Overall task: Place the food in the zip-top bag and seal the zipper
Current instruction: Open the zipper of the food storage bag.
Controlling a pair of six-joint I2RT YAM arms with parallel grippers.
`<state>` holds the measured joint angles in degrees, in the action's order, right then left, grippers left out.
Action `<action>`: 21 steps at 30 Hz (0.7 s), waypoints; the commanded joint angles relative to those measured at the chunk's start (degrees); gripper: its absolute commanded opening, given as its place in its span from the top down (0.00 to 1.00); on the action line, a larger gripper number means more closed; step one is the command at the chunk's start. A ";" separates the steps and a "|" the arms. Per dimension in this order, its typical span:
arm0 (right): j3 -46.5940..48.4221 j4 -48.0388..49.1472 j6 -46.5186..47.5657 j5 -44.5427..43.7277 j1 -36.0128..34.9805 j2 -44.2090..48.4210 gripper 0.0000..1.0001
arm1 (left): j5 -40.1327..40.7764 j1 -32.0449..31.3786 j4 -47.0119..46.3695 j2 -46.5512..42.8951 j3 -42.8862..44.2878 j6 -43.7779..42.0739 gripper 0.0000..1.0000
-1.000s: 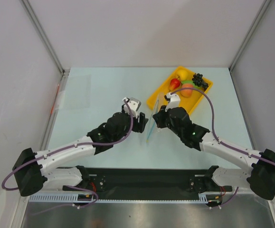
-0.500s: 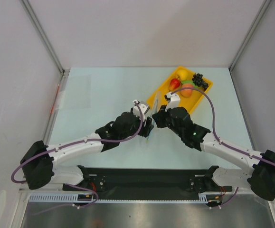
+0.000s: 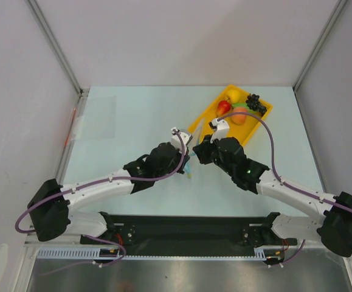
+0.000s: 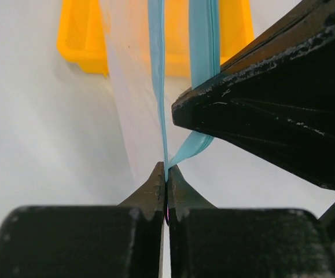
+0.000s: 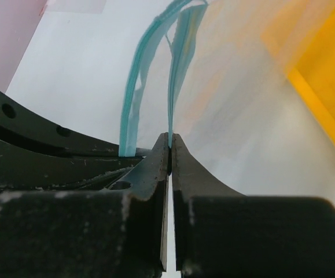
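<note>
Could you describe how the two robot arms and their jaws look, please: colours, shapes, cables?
The left arm and the right arm are alike: white tubes between bulky black joints, with a purple cable looping along each. A small white block sits at each wrist. The jaws are black wedges that taper to thin tips, with pale scuff marks on their edges.
</note>
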<state>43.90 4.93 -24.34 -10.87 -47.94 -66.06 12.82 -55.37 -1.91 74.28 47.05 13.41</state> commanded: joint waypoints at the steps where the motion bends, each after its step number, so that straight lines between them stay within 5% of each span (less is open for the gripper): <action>1: 0.31 1.40 1.48 0.67 -0.48 1.72 0.95 | 2.83 0.09 -0.02 -3.00 1.12 -0.31 1.00; 8: 0.22 0.96 1.75 -1.87 -1.10 2.69 0.44 | 4.06 0.09 -0.28 -4.76 0.33 -0.31 1.00; 21: -0.31 1.57 0.87 -5.56 -2.68 4.01 0.46 | -1.13 0.09 -3.71 -3.09 -0.73 0.92 1.00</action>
<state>43.90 4.56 -23.35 -13.80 -49.98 -63.94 13.87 -55.35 -2.26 71.02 46.70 13.52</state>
